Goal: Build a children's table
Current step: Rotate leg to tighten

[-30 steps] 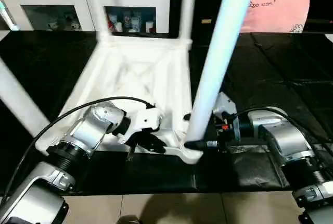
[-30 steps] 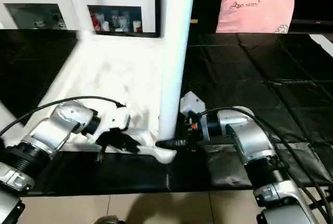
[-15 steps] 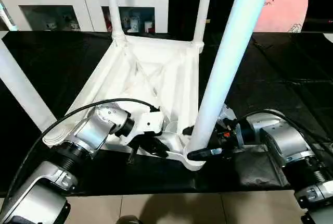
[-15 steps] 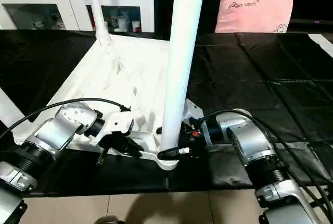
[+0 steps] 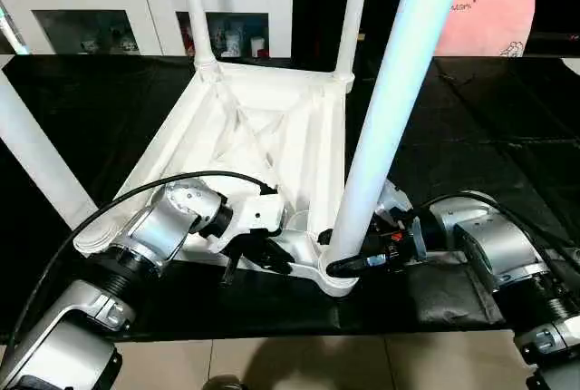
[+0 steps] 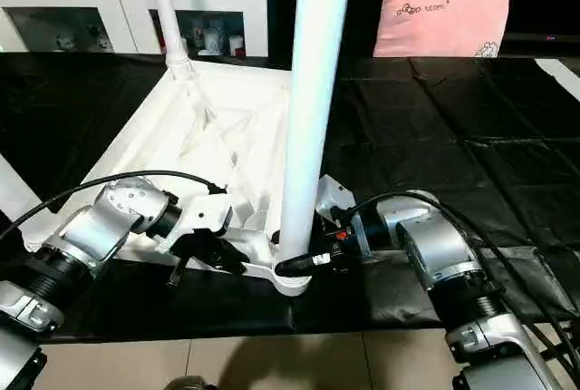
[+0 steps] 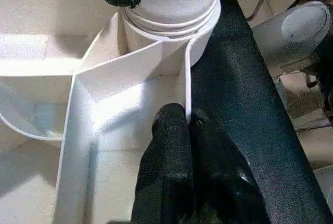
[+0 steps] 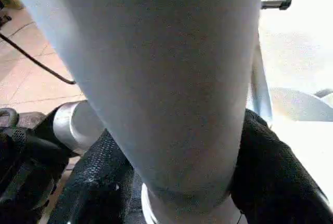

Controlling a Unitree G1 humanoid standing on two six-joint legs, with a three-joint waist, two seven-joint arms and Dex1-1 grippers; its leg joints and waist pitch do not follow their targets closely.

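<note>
Change: right gripper (image 5: 349, 258) has drawn its fingers in around the base of the near leg (image 5: 390, 109) since a second ago; the tabletop has also shifted right, with its two far legs.
Tabletop (image 5: 263, 136): upside down on the black mat (image 5: 489, 136), ribbed underside up, near edge by the mat's front.
Legs: near one stands tilted in the near right corner socket (image 7: 171, 10); others rise from the far sockets (one more crosses the left side of the head view).
Right gripper: clasping the near leg just above its socket, one black finger (image 8: 270, 177) on each side, both touching it.
Left gripper (image 7: 186, 130): clenched on a thin rib (image 7: 183, 78) of the tabletop's edge beside that socket, fingertips pinched together.
Background: white cabinet (image 5: 145, 0), pink pillow (image 6: 444, 18).
</note>
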